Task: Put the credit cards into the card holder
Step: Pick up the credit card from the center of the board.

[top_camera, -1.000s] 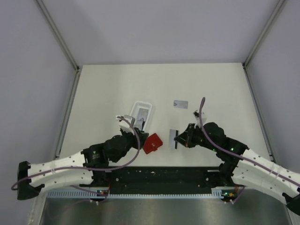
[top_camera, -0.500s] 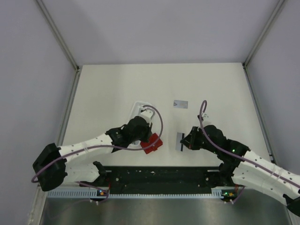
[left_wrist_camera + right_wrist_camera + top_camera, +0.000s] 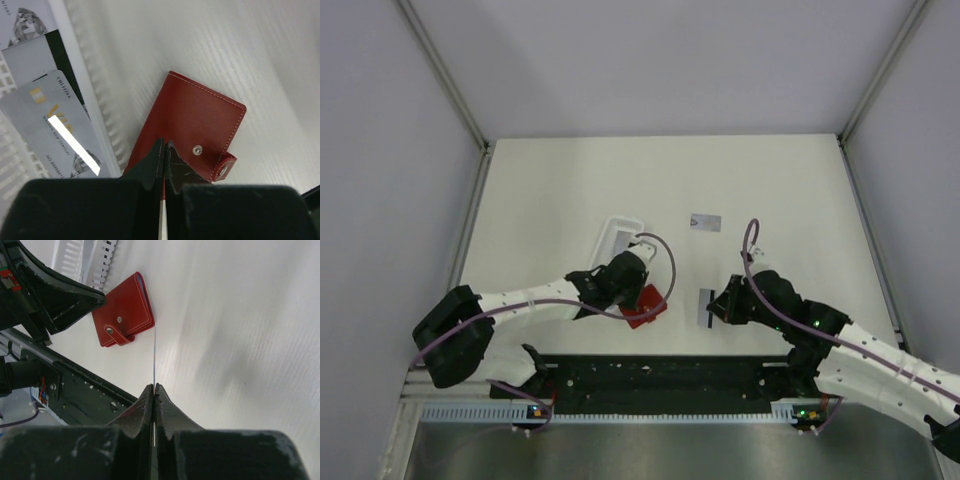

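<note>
Over card holder (image 3: 192, 122), left gripper (image 3: 164, 146) tip-down, perhaps touching

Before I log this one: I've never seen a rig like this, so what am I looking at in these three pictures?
Two robot arms, left and right, are bolted at the near edge of a white table. The wide picture looks down from above and behind them. The other two come from a camera on each wrist, so the dark shapes at the bottom are that arm's own fingers.

On the table lie a red card holder, folded shut, a white slotted tray with grey cards in it, and one loose credit card.

The right gripper is shut on a second credit card, seen edge-on as a thin line. The left gripper is shut at the card holder's edge; whether it pinches anything is unclear.
</note>
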Tool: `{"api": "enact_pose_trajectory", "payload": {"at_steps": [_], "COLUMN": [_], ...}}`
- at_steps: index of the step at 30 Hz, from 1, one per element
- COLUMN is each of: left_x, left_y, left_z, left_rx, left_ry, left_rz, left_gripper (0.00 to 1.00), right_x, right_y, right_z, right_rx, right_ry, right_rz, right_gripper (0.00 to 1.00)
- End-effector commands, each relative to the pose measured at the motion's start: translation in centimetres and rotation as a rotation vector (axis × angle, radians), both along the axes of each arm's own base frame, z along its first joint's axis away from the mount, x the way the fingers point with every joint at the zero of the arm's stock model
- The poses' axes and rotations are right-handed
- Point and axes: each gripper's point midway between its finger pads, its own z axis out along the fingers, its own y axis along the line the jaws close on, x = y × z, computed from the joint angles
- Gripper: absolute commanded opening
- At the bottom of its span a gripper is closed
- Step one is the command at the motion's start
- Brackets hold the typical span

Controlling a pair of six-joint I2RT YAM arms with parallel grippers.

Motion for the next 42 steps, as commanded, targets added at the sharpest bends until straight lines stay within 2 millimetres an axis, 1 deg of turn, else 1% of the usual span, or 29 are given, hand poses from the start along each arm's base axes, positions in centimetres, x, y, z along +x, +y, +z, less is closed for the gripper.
{"api": "enact_pose_trajectory", "payload": {"at_steps": [1, 3, 6, 11, 19, 22, 26, 30, 36, 42], "left_x": [2.0, 2.5, 3.1, 3.5, 4.1, 4.5, 4.0, 2.7, 1.1, -0.3], "left_y": [1.9, 2.6, 2.9, 3.8, 3.8, 3.5, 2.7, 1.8, 1.4, 1.2], "left_z": [0.8, 0.7, 0.8, 0.3, -0.6, -0.5, -1.3, -1.9, -1.6, -2.1], "left_rx": [0.039, 0.058, 0.087, 0.155, 0.215, 0.232, 0.235, 0.207, 0.164, 0.165], "left_ry": [-0.064, -0.066, -0.072, -0.066, -0.050, -0.045, 0.009, 0.080, 0.127, 0.169], "left_rz": [0.105, 0.130, 0.154, 0.197, 0.216, 0.220, 0.186, 0.129, 0.095, 0.086], "left_gripper": [0.00, 0.00, 0.00, 0.00, 0.00, 0.00, 0.00, 0.00, 0.00, 0.00], "right_x": [0.0, 0.0, -0.1, -0.2, -0.4, -0.5, -0.5, -0.6, -0.6, -0.6], "right_y": [0.1, 0.1, 0.0, 0.0, 0.0, 0.0, 0.0, -0.1, -0.1, -0.1], "right_z": [0.1, 0.0, 0.0, -0.3, -0.4, -0.4, -0.4, -0.4, -0.3, -0.4], "right_rx": [0.022, 0.023, 0.025, 0.023, 0.030, 0.036, 0.042, 0.048, 0.052, 0.050], "right_ry": [-0.001, 0.003, 0.005, 0.013, 0.015, 0.015, 0.013, 0.010, 0.006, 0.008], "right_rz": [-0.006, -0.004, -0.006, -0.004, 0.001, 0.003, 0.001, 0.000, 0.000, -0.001], "right_gripper": [0.00, 0.00, 0.00, 0.00, 0.00, 0.00, 0.00, 0.00, 0.00, 0.00]}}
